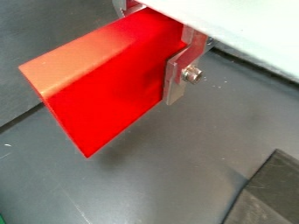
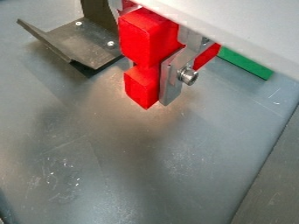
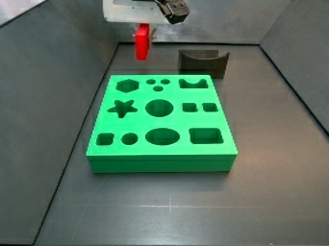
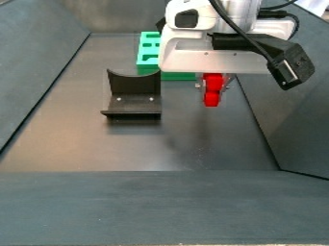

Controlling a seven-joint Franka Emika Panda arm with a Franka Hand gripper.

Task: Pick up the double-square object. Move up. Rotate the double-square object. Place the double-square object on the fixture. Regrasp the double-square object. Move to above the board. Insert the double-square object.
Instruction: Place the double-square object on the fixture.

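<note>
My gripper is shut on the double-square object, a small red stepped block that hangs upright just above the grey floor. In both wrist views the red block fills the space between the jaws. One silver finger presses its side and the other finger is hidden behind it. The dark fixture stands empty beside the block, apart from it, and also shows in a side view. The green board lies flat with its cut-outs empty.
Grey walls enclose the floor on all sides. In a wrist view the fixture's base plate lies close to the block and a corner of the board shows behind the gripper. A dark slab edge lies on the floor near the block.
</note>
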